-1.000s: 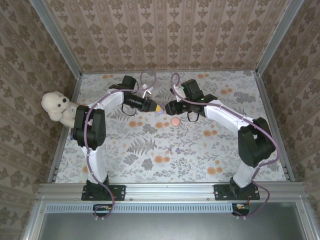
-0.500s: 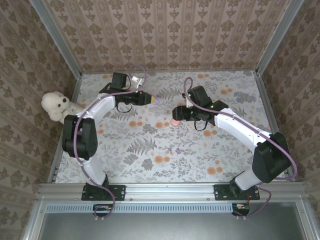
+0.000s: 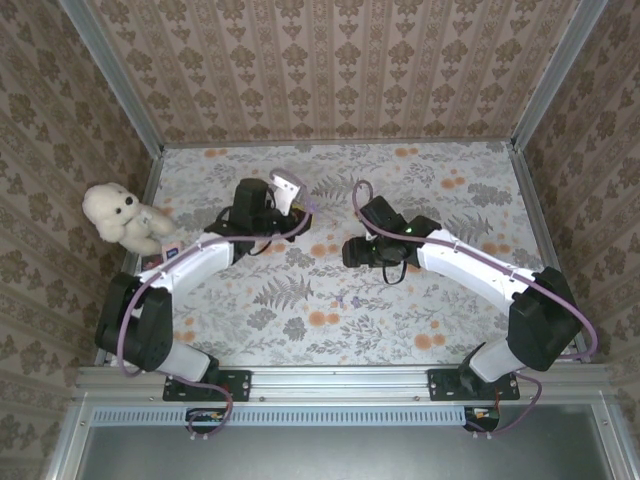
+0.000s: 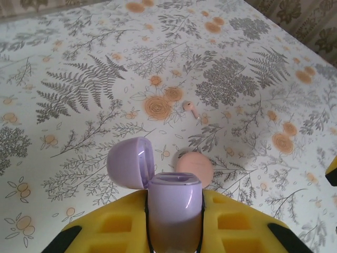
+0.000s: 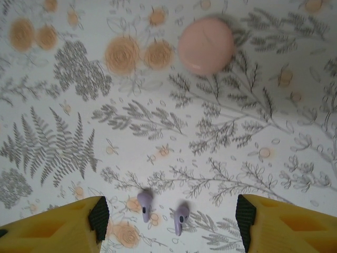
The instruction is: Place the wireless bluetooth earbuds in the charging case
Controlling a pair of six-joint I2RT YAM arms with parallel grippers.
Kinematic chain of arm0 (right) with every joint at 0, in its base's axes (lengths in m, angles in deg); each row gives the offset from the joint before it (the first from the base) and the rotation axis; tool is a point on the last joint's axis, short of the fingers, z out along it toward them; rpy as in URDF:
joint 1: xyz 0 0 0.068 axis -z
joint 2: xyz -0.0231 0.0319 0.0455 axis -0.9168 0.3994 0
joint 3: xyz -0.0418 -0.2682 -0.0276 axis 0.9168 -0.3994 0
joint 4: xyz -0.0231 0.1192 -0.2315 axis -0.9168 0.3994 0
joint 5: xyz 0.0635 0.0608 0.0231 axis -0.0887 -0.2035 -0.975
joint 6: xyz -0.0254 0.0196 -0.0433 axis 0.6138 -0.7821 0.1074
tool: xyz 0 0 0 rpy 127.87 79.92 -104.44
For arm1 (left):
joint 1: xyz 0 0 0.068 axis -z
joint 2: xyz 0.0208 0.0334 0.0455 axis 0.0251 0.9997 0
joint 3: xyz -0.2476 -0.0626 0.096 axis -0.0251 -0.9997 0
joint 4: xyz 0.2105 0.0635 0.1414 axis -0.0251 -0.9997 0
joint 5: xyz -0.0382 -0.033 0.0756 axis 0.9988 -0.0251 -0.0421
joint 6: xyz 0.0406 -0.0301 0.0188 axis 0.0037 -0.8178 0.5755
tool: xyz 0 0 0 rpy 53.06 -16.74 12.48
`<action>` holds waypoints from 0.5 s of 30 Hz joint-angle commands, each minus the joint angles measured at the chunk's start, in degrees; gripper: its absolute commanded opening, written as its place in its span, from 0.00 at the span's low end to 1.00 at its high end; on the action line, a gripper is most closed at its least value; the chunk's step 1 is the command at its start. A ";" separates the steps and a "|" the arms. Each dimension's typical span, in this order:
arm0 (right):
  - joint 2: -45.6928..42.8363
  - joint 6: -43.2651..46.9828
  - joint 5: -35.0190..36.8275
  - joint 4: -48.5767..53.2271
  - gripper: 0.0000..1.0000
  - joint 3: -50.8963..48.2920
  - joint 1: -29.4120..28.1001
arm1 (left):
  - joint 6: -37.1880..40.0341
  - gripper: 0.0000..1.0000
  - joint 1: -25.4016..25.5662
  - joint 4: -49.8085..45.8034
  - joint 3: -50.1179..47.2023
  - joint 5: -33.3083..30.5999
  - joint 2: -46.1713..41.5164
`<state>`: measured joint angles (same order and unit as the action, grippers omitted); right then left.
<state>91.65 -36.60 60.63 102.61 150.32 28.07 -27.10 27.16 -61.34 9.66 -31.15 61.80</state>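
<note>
Centrally at the bottom of the left wrist view, the left hand (image 4: 175, 232) is clamped on the charging case (image 4: 175, 203), its lid (image 4: 131, 162) tipped back, probably so the wells face up for loading. Low in the right wrist view, the right hand (image 5: 171, 213) stands wide apart, holding nothing, straddling two purple earbuds (image 5: 145, 204) on the desk (image 5: 63, 121), likely to pick one.

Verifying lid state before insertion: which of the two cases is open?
The lilac charging case, clamped between the left fingers: its lid is flipped up. The pink case on the table just beyond it is shut.
</note>
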 commanded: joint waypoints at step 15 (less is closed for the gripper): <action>1.14 -6.12 0.77 1.10 0.66 -1.46 -1.76 | -7.64 0.00 -2.06 68.89 -17.41 6.53 8.31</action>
<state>91.45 -41.10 60.88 102.55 147.15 26.54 -32.46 25.41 -5.87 -8.75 -29.64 69.93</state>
